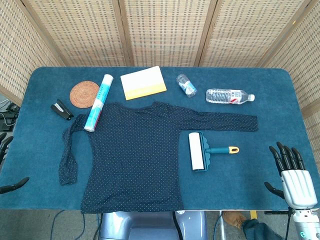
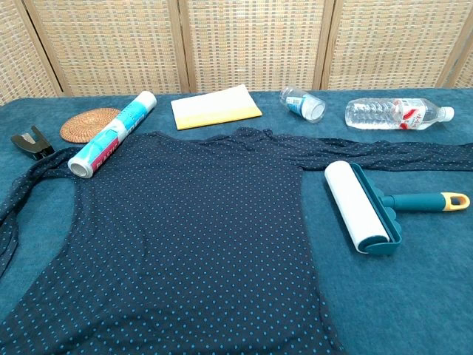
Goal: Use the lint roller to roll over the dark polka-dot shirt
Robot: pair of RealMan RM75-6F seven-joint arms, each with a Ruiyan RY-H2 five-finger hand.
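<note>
Lint roller (image 1: 197, 152): lies on the blue surface (image 1: 280, 125) just right of the shirt body, below its outstretched sleeve; white roll, teal frame, yellow-tipped handle pointing right. No robot hand touches it.

Left robot hand (image 1: 6, 150): only dark fingertips show at the left frame edge; whether spread or curled cannot be told.

Black stapler (image 1: 62, 109): near the left edge, wholly visible in the chest view.

Woven coaster (image 1: 84, 93): behind the stapler.

Plastic-wrap roll (image 1: 98, 102): lower end resting on the shirt's shoulder.

Dark polka-dot shirt (image 1: 132, 155): spread flat, hem at the front edge; the left sleeve is folded down.

White-and-yellow pad (image 1: 143, 82): at the rear.

Small clear bottle (image 1: 186, 85): on its side.

Water bottle (image 1: 230, 96): on its side; label illegible.

Right robot hand (image 1: 292, 175): at the front right corner, fingers apart and extended, holding nothing.
</note>
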